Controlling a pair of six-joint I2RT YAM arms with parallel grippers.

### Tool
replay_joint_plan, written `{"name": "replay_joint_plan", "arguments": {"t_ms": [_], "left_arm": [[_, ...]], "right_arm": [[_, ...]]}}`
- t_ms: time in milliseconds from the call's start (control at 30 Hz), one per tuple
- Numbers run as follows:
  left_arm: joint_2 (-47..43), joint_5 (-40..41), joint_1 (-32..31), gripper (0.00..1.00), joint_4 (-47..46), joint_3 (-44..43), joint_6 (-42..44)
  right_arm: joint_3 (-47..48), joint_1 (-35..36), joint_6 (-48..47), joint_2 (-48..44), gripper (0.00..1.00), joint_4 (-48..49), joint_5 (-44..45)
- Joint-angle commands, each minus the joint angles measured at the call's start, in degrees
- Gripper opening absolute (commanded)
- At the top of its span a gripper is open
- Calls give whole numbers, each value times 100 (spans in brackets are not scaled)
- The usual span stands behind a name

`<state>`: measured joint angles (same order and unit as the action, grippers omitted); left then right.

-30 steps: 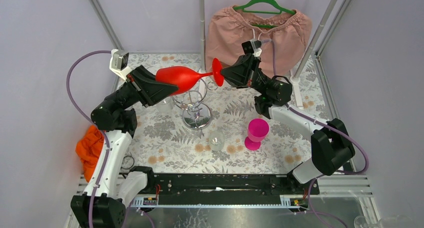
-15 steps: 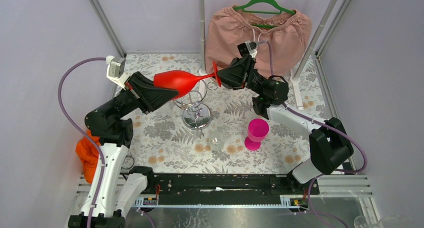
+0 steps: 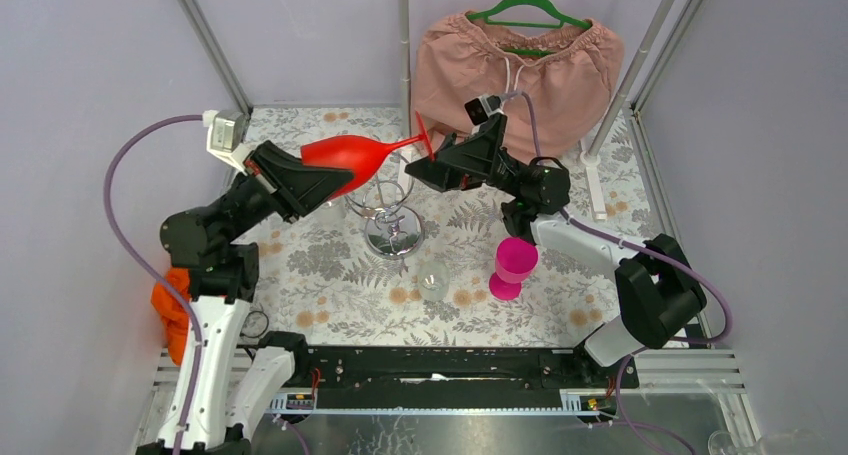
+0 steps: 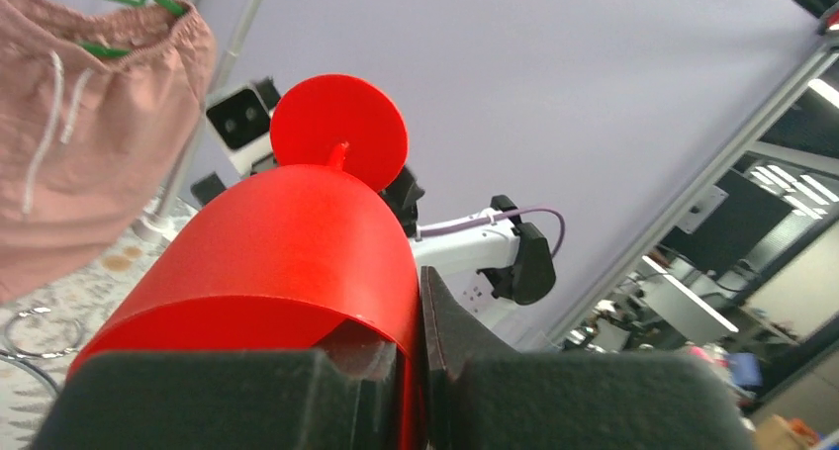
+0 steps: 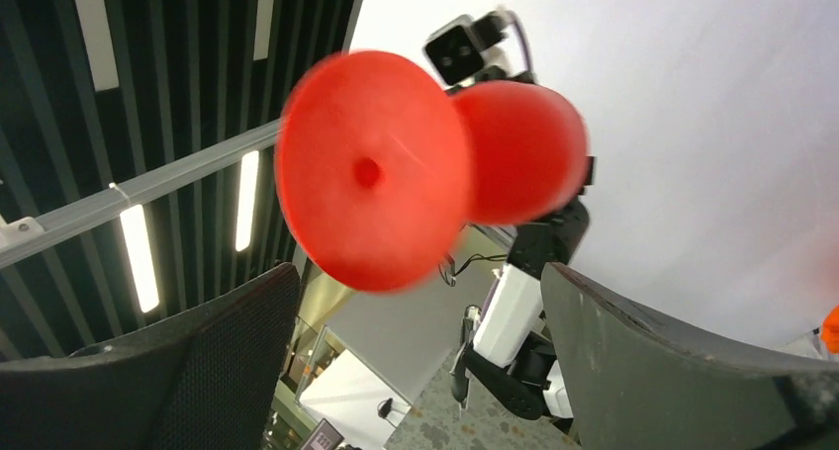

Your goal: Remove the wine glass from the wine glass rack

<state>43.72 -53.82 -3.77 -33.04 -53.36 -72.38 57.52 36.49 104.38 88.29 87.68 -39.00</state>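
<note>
Red wine glass [image 3: 345, 155]: I see it in the air on its side, above the 11 o'clock side of the rack. The bowl points toward 9 o'clock, and the stem and round foot toward 3 o'clock.
Wine glass rack [image 3: 393, 237]: the chrome stand sits upright on the floral table [image 3: 330, 275], near the middle. Its wire hooks lie under the glass's bowl and stem, and I cannot tell from above how far apart they are.
Left gripper [image 3: 322, 178]: it comes in from 8 o'clock. In the left wrist view its fingers [image 4: 475, 371] pinch the wall of the red bowl at the rim.
Right gripper [image 5: 416, 351]: it comes in from 3 o'clock with its fingers spread wide. The glass's foot sits between them, clear of both pads.
Magenta goblet [image 3: 513, 265]: it stands on the table at 4 o'clock of the rack.
Clear glass [image 3: 433, 278]: it is near the goblet, at 5 o'clock of the rack.
Pink shorts [image 3: 515, 65]: they hang on a green hanger [image 3: 528, 10] at 1 o'clock, behind the right gripper.
Orange cloth [image 3: 175, 295]: it lies at the table's 8 o'clock edge.
</note>
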Motion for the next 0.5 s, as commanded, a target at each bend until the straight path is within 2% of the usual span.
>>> {"name": "replay_joint_plan", "arguments": {"t_ms": [0, 133, 267, 300, 367, 467], "left_arm": [[-304, 388, -27, 0, 1321, -604, 907], [-354, 701, -27, 0, 2414, -1070, 1439], [-180, 1223, -25, 0, 4434, -1831, 2464], [-145, 1350, -27, 0, 4705, -2032, 2608], [-72, 1664, -24, 0, 5381, -2328, 2977], [21, 2077, -25, 0, 6183, -2691, 3395]], "right_arm": [[-167, 47, -95, -23, 100, 821, -108], [-413, 35, -131, -47, 100, 823, -108], [-768, -95, -351, -304, 100, 606, -128], [-874, -146, -449, -374, 100, 452, -126], [-1030, -269, -782, -651, 100, -63, -180], [-1060, -383, -1568, -1184, 100, -1432, -341]]}}
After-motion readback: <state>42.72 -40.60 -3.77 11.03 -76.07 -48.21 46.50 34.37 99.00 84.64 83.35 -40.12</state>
